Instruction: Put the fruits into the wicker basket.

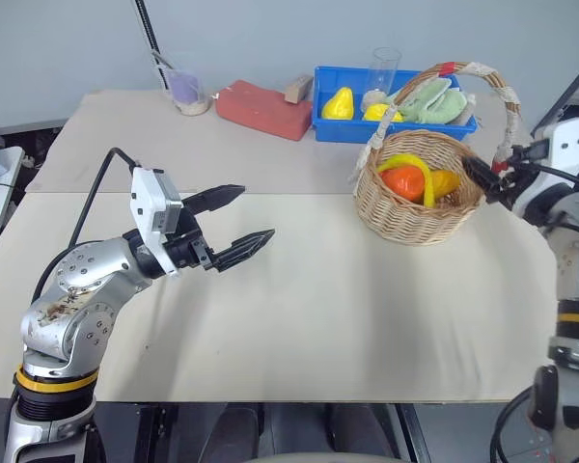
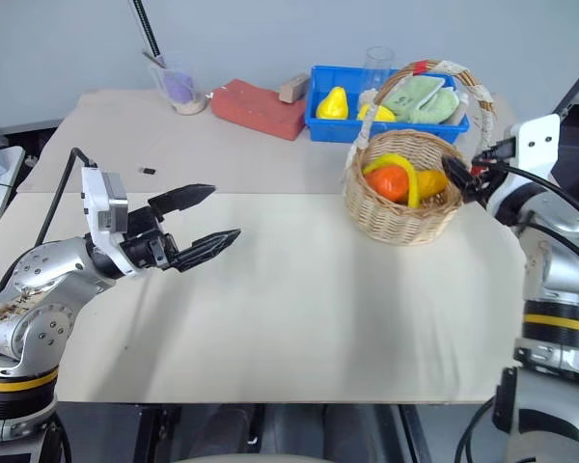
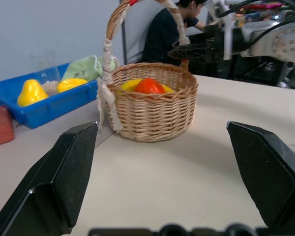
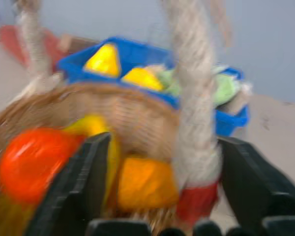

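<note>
The wicker basket [image 1: 405, 220] stands at the table's far right, its tall cloth-wrapped handle [image 1: 497, 85] arching over it. Inside lie a round orange fruit [image 1: 402, 181] and a curved yellow banana [image 1: 417, 164]. My right gripper [image 1: 478, 174] hovers level at the basket's right rim. It is open, and the foot of the handle [image 4: 194, 123] stands between its fingers, close to one of them. My left gripper [image 1: 258, 214] is open and holds nothing. It hangs over the middle-left of the table, pointing toward the basket [image 3: 152, 110].
An orange-yellow piece [image 1: 445, 181] also lies in the basket. Behind it a blue bin [image 1: 323, 125] holds yellow pear-shaped fruits [image 1: 339, 103] and a green cloth [image 1: 429, 101]. A red block [image 1: 262, 108] and a clear cup [image 1: 186, 92] sit further left. A person [image 3: 167, 29] is beyond the table.
</note>
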You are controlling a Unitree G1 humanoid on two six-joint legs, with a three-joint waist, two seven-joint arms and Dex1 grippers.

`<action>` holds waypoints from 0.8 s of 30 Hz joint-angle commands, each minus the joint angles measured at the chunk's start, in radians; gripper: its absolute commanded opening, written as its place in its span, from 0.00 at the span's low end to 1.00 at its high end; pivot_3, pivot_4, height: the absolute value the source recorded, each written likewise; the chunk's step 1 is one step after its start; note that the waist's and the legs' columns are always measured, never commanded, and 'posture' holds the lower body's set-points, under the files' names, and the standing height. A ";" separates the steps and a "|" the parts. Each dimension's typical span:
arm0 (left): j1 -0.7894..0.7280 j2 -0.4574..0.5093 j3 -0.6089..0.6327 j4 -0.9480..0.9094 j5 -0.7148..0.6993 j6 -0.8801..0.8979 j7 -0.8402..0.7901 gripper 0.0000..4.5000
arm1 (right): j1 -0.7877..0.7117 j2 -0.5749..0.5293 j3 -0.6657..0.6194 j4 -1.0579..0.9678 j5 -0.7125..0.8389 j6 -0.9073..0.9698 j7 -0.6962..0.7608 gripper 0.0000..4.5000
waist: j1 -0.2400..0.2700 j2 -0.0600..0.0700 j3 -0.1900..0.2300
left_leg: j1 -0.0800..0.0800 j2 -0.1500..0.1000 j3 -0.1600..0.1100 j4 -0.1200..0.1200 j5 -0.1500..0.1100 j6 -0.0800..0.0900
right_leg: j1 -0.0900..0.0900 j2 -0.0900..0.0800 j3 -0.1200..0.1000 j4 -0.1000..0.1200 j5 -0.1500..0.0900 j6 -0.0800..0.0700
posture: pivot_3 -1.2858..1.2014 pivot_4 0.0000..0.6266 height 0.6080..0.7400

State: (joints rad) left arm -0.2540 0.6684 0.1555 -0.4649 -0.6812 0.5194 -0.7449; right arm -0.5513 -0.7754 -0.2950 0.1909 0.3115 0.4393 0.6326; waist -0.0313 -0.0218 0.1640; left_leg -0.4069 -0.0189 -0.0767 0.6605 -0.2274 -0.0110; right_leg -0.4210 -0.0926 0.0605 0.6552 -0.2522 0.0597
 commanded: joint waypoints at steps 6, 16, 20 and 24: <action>0.253 0.148 0.134 -0.047 0.132 0.052 0.043 1.00 | 0.232 -0.241 -0.070 -0.205 0.119 0.096 0.314 0.90 | -0.003 0.000 0.000 | 0.001 0.001 0.000 0.000 0.000 0.000 | 0.000 0.001 0.000 0.000 0.000 0.000 | 0.52 0.24 0.78; 0.508 0.217 0.314 0.014 0.206 -0.006 -0.053 1.00 | 0.341 -0.314 0.055 -0.305 0.094 0.066 0.483 0.90 | 0.002 0.000 0.000 | 0.003 0.002 0.002 0.000 0.000 0.001 | 0.002 0.001 0.000 -0.001 -0.001 -0.001 | 0.52 0.24 0.78; 0.502 0.217 0.327 0.019 0.211 -0.005 -0.067 1.00 | 0.327 -0.321 0.071 -0.289 0.087 0.063 0.504 0.90 | 0.017 0.000 0.000 | 0.002 0.001 0.002 0.000 0.000 0.001 | 0.002 0.000 0.000 -0.002 -0.001 -0.001 | 0.52 0.24 0.78; 0.472 0.224 0.321 0.032 0.214 0.002 -0.074 1.00 | 0.312 -0.323 0.078 -0.281 0.082 0.067 0.518 0.90 | 0.018 0.000 0.000 | 0.002 0.001 0.002 0.000 0.000 0.000 | 0.002 0.000 0.000 -0.003 -0.001 -0.001 | 0.52 0.24 0.78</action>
State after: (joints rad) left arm 0.2341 0.8741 0.4543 -0.4265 -0.4722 0.5314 -0.8129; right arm -0.2243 -1.0767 -0.2044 -0.0875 0.3955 0.5256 1.1409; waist -0.0134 -0.0215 0.1642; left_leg -0.4048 -0.0176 -0.0749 0.6603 -0.2278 -0.0105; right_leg -0.4192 -0.0927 0.0605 0.6527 -0.2528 0.0591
